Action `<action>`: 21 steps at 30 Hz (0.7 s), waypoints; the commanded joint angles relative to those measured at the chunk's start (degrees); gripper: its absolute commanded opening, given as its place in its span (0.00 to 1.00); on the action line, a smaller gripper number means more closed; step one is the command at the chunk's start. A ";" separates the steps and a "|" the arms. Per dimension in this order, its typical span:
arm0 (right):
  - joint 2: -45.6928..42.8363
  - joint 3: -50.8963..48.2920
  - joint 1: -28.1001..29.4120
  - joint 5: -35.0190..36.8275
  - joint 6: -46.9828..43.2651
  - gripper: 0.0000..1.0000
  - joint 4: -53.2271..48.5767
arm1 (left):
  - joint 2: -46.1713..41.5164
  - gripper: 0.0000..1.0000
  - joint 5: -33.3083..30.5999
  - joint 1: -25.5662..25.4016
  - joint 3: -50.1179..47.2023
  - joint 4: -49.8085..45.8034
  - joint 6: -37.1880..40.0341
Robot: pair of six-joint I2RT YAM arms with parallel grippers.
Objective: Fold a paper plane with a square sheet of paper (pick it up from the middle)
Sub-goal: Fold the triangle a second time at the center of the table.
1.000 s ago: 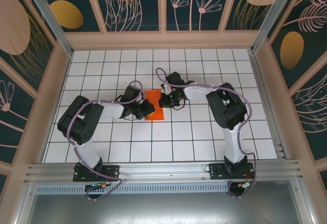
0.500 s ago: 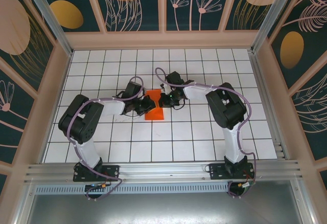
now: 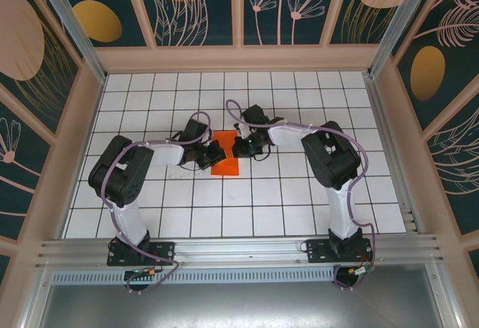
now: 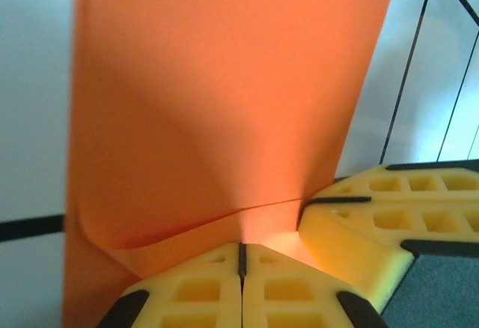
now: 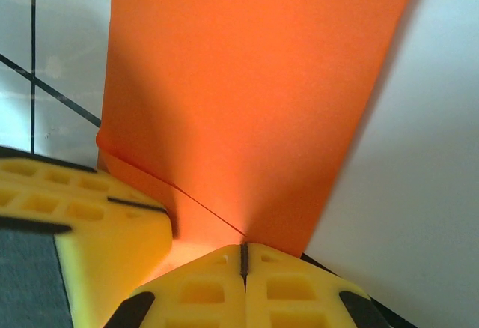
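Jaws of the left gripper (image 4: 241,264) are pressed together, seemingly pinching the folded orange square sheet of paper (image 3: 225,165) at its 10 o'clock corner, with the right gripper (image 5: 244,257) clamped likewise at 1 o'clock, the sheet lying near the centre of the white tiled table (image 3: 299,193).

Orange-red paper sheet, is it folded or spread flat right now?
Folded. The thin orange-red paper sheet shows two overlapping layers meeting at a crease in both wrist views.
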 commanded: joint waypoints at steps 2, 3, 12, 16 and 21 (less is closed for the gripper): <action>5.65 -2.20 -0.35 12.33 -2.62 0.00 -6.39 | 2.15 0.08 -4.54 3.76 1.76 -5.68 4.17; 5.74 -2.14 -0.37 12.68 -2.69 0.00 -6.51 | 2.35 0.08 -4.74 4.11 2.20 -6.34 4.79; 5.48 -2.67 -0.54 13.16 -2.53 0.00 -5.97 | 2.17 0.08 -5.80 7.83 4.41 -9.88 7.89; 5.13 -2.58 -0.50 12.35 -1.99 0.00 -5.56 | -1.62 0.09 -4.03 8.10 4.41 -8.32 8.82; 4.94 -1.88 -0.57 10.67 -1.15 0.00 -5.07 | -8.68 0.10 1.74 8.01 1.45 -0.71 7.42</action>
